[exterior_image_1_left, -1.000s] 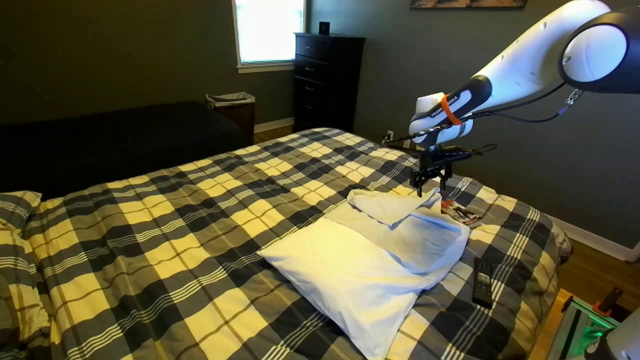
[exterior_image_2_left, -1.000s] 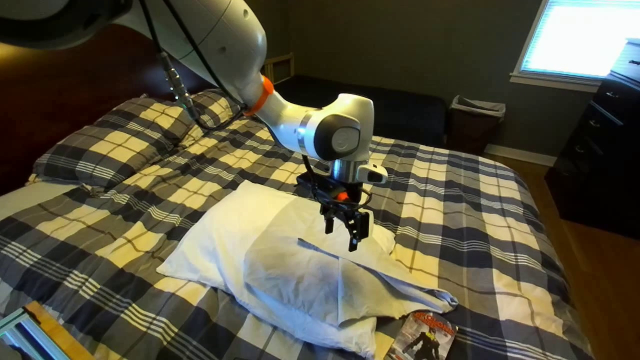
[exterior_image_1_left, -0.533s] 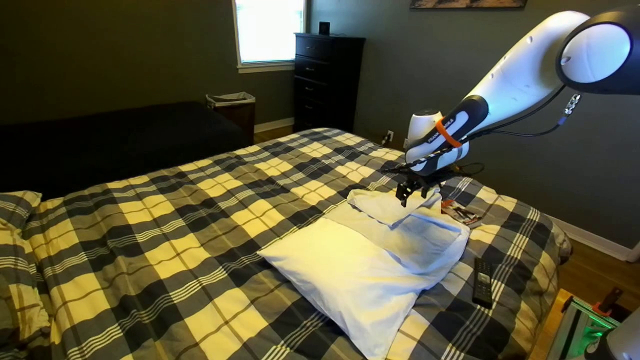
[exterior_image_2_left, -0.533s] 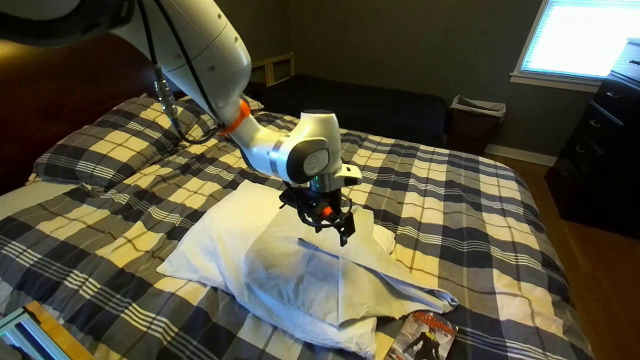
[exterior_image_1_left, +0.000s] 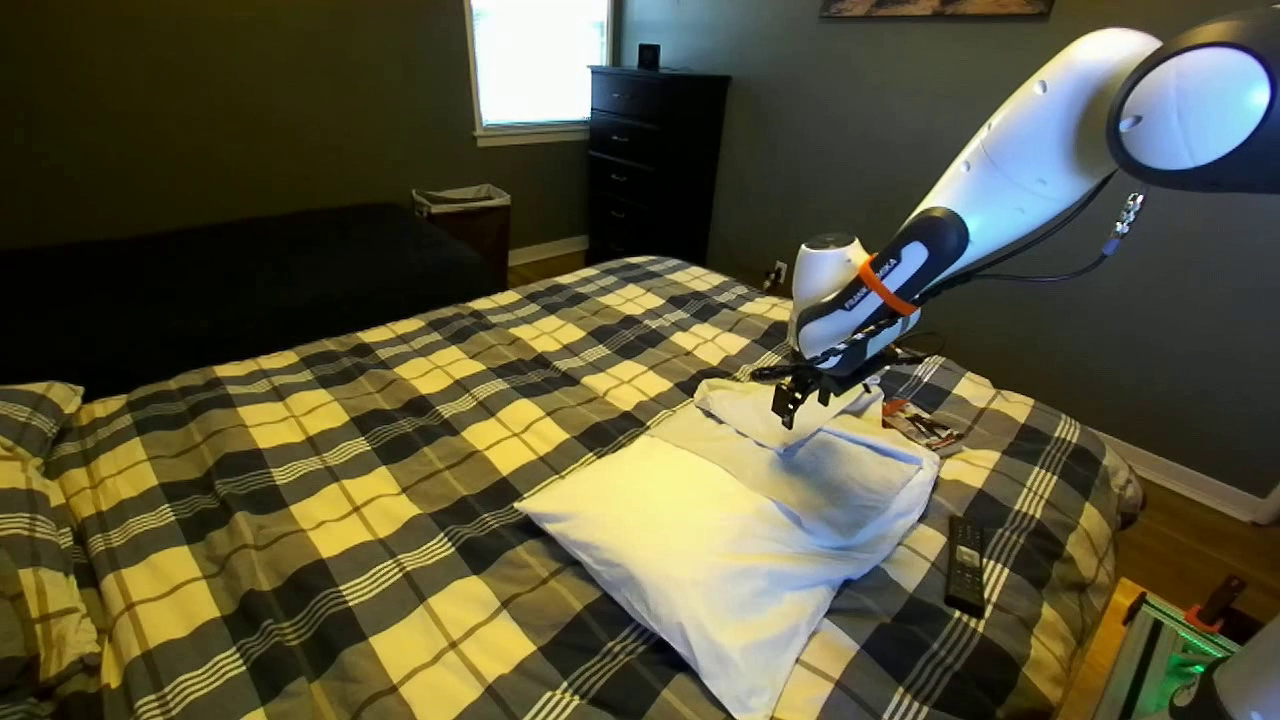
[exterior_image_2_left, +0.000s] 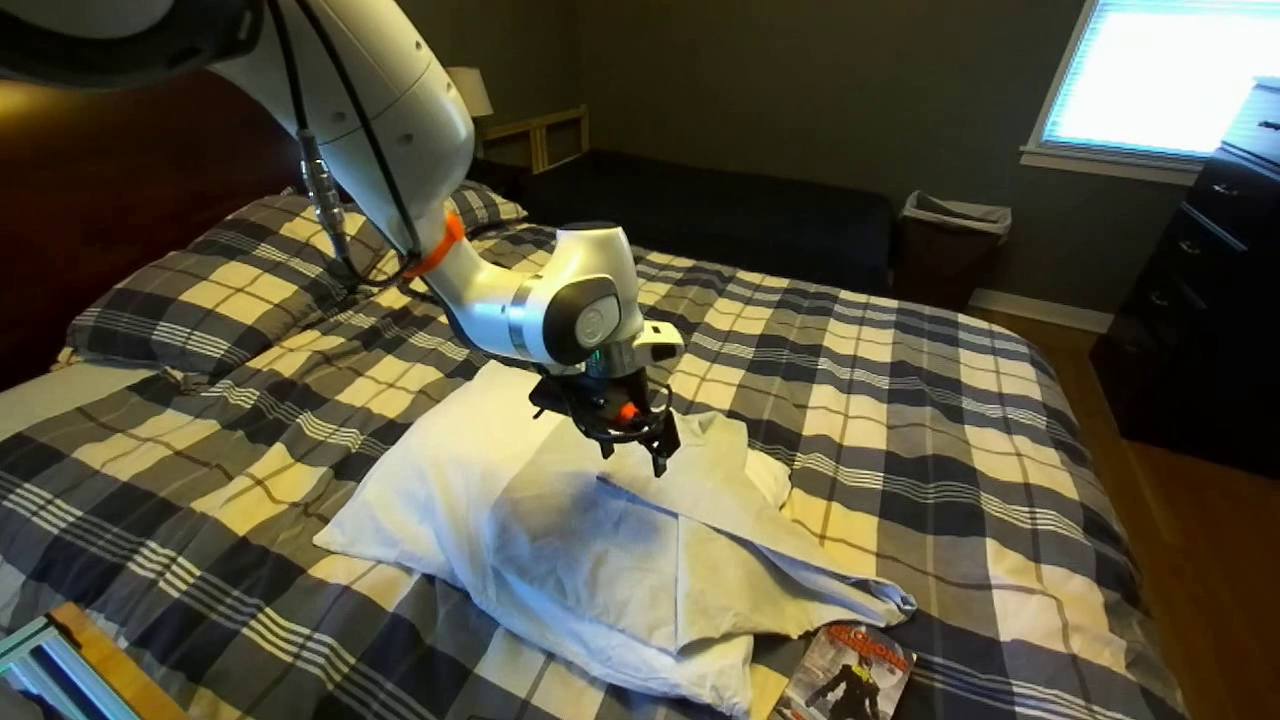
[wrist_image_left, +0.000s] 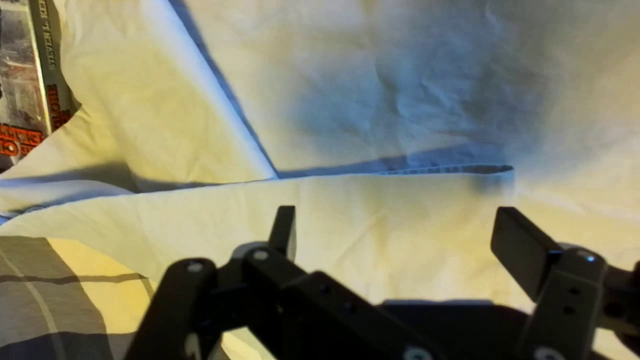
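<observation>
My gripper (exterior_image_1_left: 806, 411) hangs over the white pillow (exterior_image_1_left: 690, 530), its jaws wide apart. Only pale cloth lies below the gap between the fingers (wrist_image_left: 525, 250) in the wrist view; nothing is gripped. Beneath the gripper (exterior_image_2_left: 633, 463) the pillowcase is loose and folded back. The hemmed edge of this flap (wrist_image_left: 380, 220) runs across the wrist view just beyond the fingertips, with a small opening at its right end. A slanting crease meets that edge from above. How high the fingertips stand over the cloth is hard to tell.
A book (exterior_image_2_left: 855, 680) lies partly against the loose cloth corner. On the plaid bedcover (exterior_image_1_left: 300, 450) beside the pillow rests a black remote (exterior_image_1_left: 965, 565). Plaid pillows (exterior_image_2_left: 230, 280) are at the headboard. A hamper (exterior_image_1_left: 465, 205) and dark dresser (exterior_image_1_left: 655, 160) stand beyond the bed.
My gripper has moved leftward in both exterior views, over the folded flap, and the arm has come down somewhat. The jaws have stayed apart. Pillow, book and remote lie as before.
</observation>
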